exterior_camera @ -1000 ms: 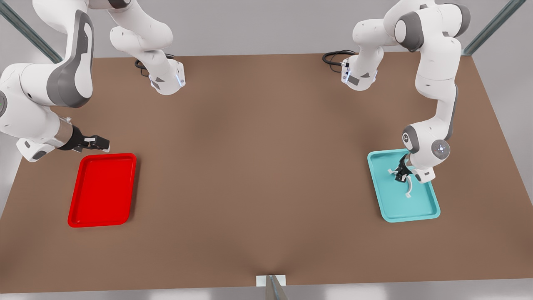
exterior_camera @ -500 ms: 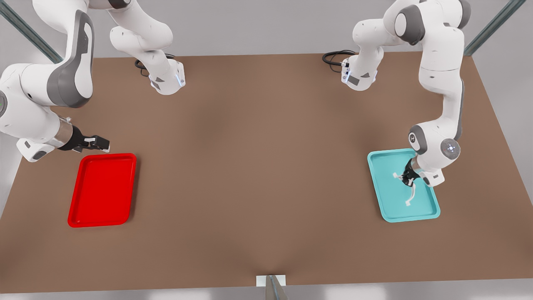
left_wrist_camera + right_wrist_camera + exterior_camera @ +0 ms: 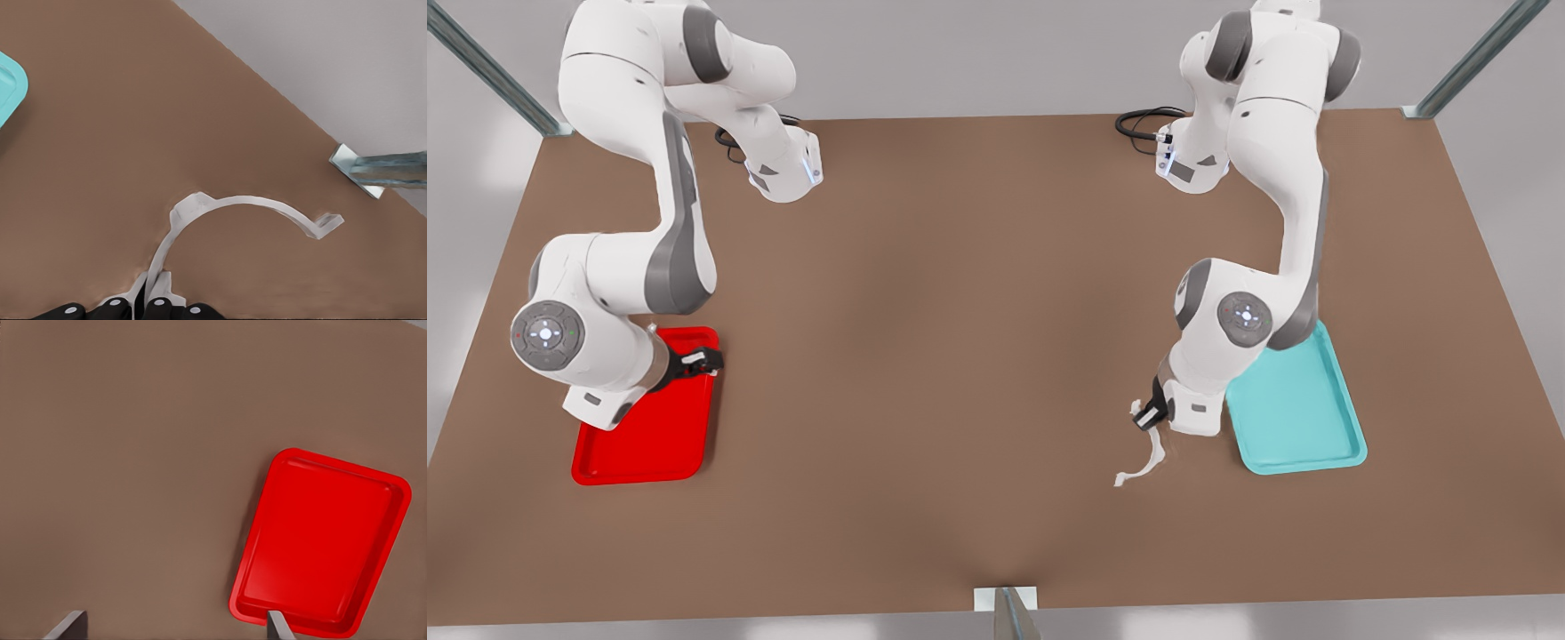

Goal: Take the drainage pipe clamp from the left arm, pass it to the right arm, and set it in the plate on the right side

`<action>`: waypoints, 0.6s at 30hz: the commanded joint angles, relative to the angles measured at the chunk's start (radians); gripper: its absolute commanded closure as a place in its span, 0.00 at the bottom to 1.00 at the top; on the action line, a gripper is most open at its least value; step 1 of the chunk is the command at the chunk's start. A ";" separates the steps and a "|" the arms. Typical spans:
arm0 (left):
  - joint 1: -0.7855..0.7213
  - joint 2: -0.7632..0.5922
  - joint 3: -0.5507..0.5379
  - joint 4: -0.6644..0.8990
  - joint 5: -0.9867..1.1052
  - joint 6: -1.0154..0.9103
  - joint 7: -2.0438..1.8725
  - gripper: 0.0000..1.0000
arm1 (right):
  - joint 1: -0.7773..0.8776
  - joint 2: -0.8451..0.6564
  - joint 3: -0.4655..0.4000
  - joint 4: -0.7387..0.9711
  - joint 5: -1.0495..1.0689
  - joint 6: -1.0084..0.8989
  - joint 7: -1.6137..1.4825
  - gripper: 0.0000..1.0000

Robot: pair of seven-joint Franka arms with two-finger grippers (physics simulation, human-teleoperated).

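Right now, in the front view, the left gripper (image 3: pixel 1149 414) is the one at the front view's right, just off the teal tray (image 3: pixel 1316 418) toward the desk's middle. Its jaws are closed on one end of the drainage pipe clamp (image 3: pixel 1145 462), which hangs from them over bare desk (image 3: pixel 960 311), its arc trailing toward the desk's near edge with the free tab lowest. The right gripper (image 3: pixel 703 361) sits at the front view's left, over the far corner of the plate (image 3: pixel 640 436) nearest the desk's middle, pointing toward the middle. The two grippers are well apart, with the whole middle of the desk between them, so the handover looks to depend on both closing that gap.

From the left wrist view, the left gripper's fingers (image 3: pixel 163 293) pinch the drainage pipe clamp (image 3: pixel 240 203) near one tab; the arc curves away from them, and the far tab stands free. That free end seems the natural place for the other arm to take hold. A corner of the teal tray (image 3: pixel 10 87) sits off to the side.

From the right wrist view, the right gripper's fingers (image 3: pixel 279 628) are spread wide and hold nothing, with the plate (image 3: pixel 320 540) lying below, bare.
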 commanded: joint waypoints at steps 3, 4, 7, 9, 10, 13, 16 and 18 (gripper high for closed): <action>-0.116 0.147 -0.017 0.247 0.020 -0.239 -0.004 0.79 | 0.020 0.071 0.043 0.018 0.004 0.050 -0.709 0.00; -0.141 0.159 -0.028 0.247 0.020 -0.205 -0.001 0.79 | 0.020 0.082 0.059 0.018 0.005 0.065 -0.707 0.00; -0.145 0.179 -0.085 0.275 0.019 -0.190 0.105 0.79 | 0.061 0.105 0.079 0.016 0.005 0.143 -0.709 0.00; -0.147 0.205 -0.119 0.326 0.019 -0.190 0.166 0.79 | 0.062 0.114 0.112 -0.001 0.001 0.192 -0.714 0.00; -0.153 0.218 -0.128 0.343 0.022 -0.191 0.200 0.79 | 0.062 0.123 0.132 0.001 0.001 0.208 -0.714 0.00; -0.168 0.225 -0.129 0.349 0.024 -0.195 0.237 0.79 | 0.078 0.145 0.166 0.006 0.010 0.235 -0.710 0.00; -0.207 0.234 -0.125 0.347 0.091 -0.193 0.238 0.79 | 0.121 0.184 0.166 0.016 0.055 0.286 -0.700 0.00; -0.222 0.242 -0.125 0.349 0.126 -0.191 0.238 0.79 | 0.144 0.209 0.166 0.018 0.094 0.330 -0.695 0.00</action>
